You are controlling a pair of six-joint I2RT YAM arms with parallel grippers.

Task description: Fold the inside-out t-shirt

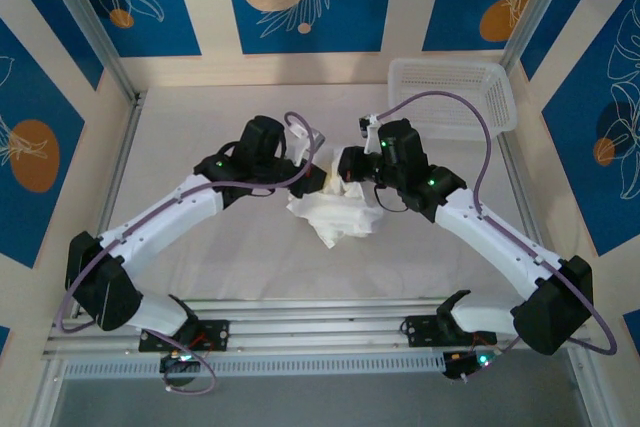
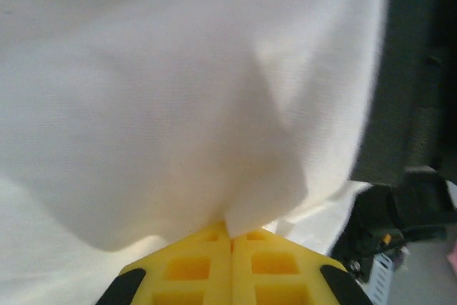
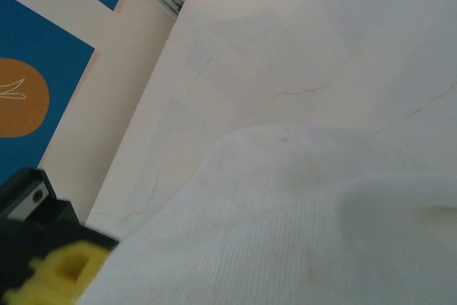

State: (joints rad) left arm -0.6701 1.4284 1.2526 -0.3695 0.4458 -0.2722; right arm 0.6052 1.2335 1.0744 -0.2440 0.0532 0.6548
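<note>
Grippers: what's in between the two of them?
The white t-shirt. In the top view it sits bunched up between the left gripper and the right gripper, and the left one has its jaws shut on its cloth; whether the right one does too cannot be told, as cloth hides its fingertips.

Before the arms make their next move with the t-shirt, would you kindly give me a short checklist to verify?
1. Left hand shut on the t-shirt: ok, cloth is pinched between its fingers.
2. Right hand gripping cloth: cannot tell, cloth hides its fingertips.
3. T-shirt spread flat on the table: not ok, it hangs bunched between the hands.
4. Basket apart from the t-shirt: ok, it sits at the far right corner.
</note>
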